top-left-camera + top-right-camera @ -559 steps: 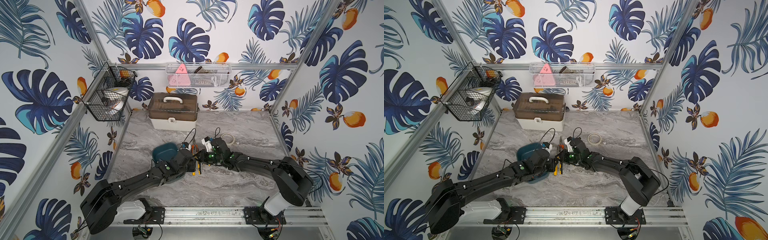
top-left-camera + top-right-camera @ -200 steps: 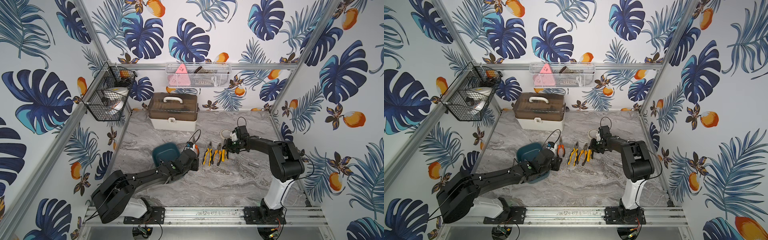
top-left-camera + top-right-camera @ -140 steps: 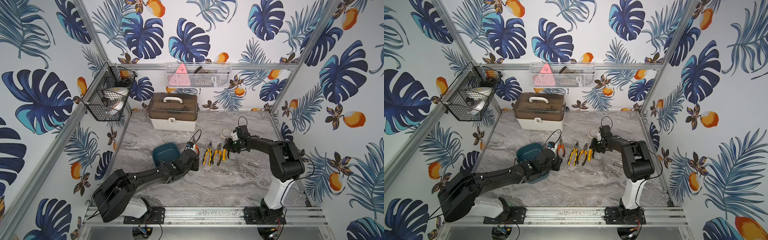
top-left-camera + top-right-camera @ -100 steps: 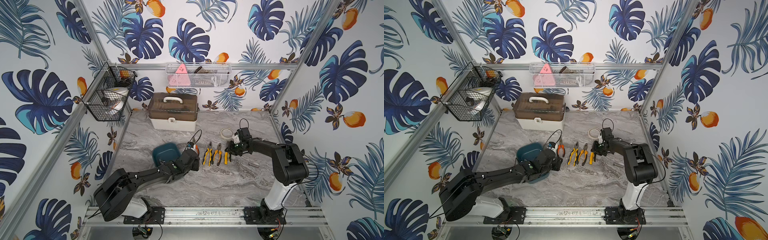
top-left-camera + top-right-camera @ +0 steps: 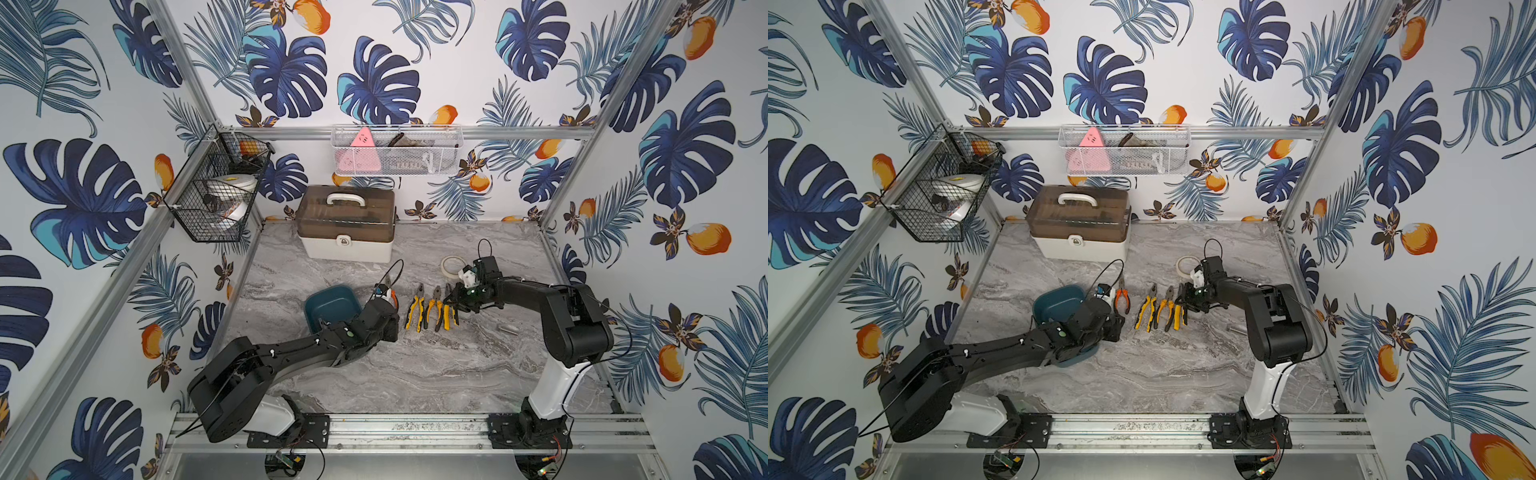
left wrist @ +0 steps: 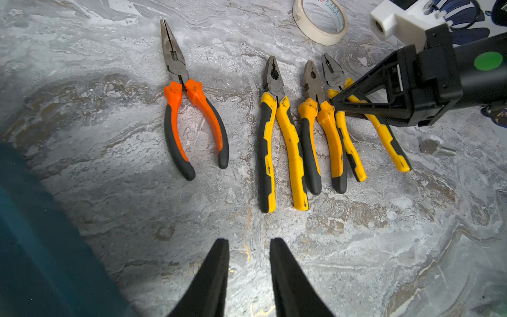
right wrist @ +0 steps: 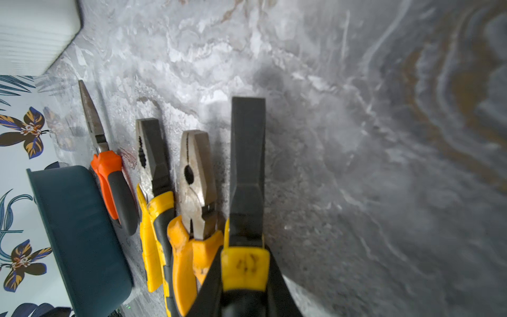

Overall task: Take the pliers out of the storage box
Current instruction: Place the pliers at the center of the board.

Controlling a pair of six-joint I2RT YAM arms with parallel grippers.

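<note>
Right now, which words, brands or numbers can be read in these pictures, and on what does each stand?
"deli": stamped, faint, on the head of the yellow pliers in the right gripper.
"43", perhaps: dark marks on their handle; unsure.
Tape roll: inner print too small to read.

Marble table with pliers, storage box, white case, tape roll.

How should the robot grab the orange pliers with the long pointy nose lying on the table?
Grip the orange-and-black long-nosed pliers at the neck, where both handles meet behind the grey nose. They lie flat on the grey marble table with handles splayed, so come straight down from above, a finger on each side; the spread ends are probably too wide.
</note>
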